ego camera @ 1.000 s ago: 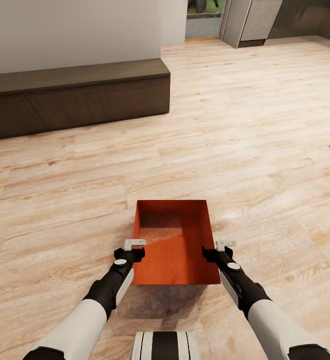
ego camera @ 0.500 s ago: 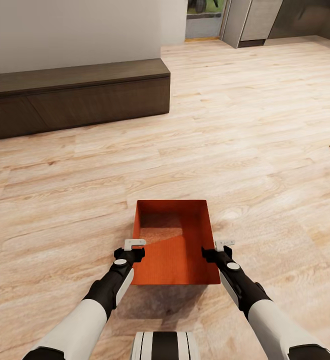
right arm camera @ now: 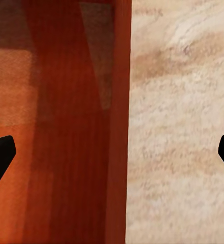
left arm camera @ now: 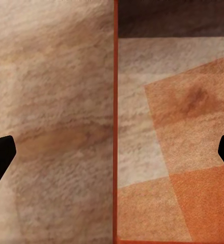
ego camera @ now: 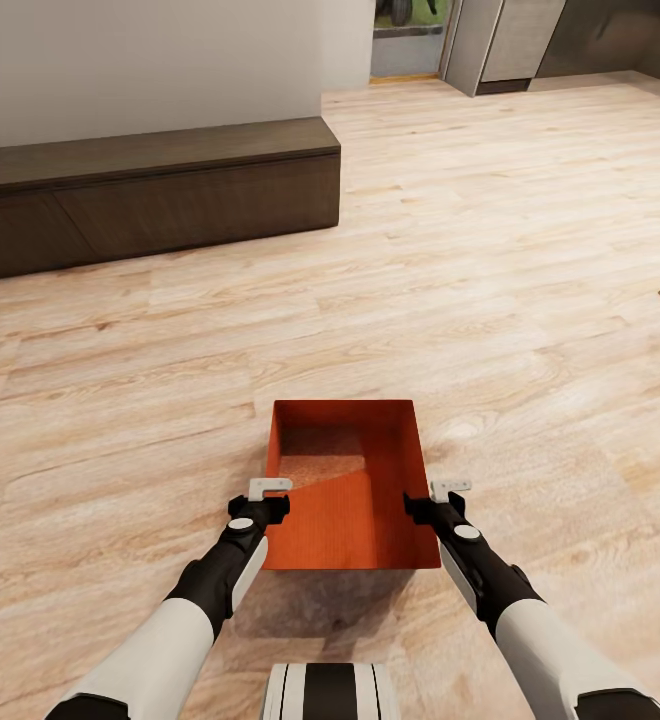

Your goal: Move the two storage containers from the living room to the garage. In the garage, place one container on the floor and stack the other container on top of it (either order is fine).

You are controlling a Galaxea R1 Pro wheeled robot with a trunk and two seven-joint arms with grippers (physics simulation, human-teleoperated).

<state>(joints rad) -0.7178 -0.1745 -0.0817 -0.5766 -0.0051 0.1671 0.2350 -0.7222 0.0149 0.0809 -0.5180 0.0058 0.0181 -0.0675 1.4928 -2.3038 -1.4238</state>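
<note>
An orange-red, ribbed, open-top rectangular storage container (ego camera: 348,490) sits on light wood plank flooring (ego camera: 490,260). The left gripper (ego camera: 267,497) and right gripper (ego camera: 436,500) each straddle a side wall, jaws apart, wall between the fingers without visible contact.
</note>
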